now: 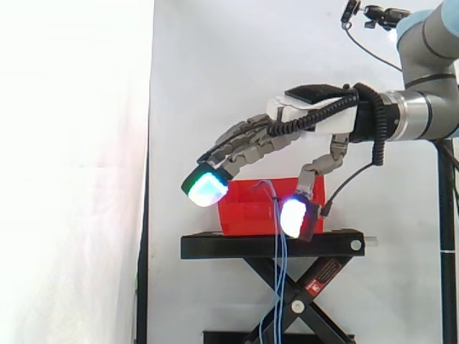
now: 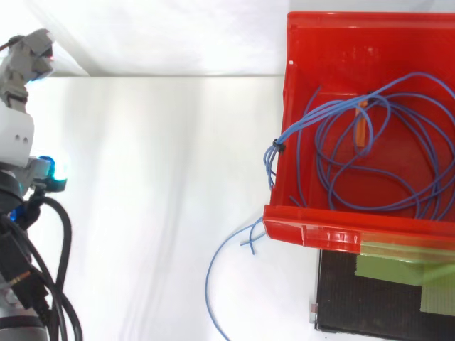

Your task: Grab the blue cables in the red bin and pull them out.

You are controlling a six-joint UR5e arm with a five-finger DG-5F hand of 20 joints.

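At left, glowing cyan fingertips [image 1: 206, 188] of the robot hand [image 1: 315, 115] slope down past a red bin [image 1: 247, 208] on a black scissor stand [image 1: 215, 247]. The fingers are spread and nearly straight, holding nothing. Blue cables [image 1: 281, 265] lie coiled inside the bin, with strands draped over its wall and dangling past the stand.

We see a robot lab: a white curtain [image 1: 72, 179] backs the work, a black scissor stand [image 1: 272, 245] carries a red bin [image 1: 244, 208], and an arm [image 1: 430, 107] stands at the right.
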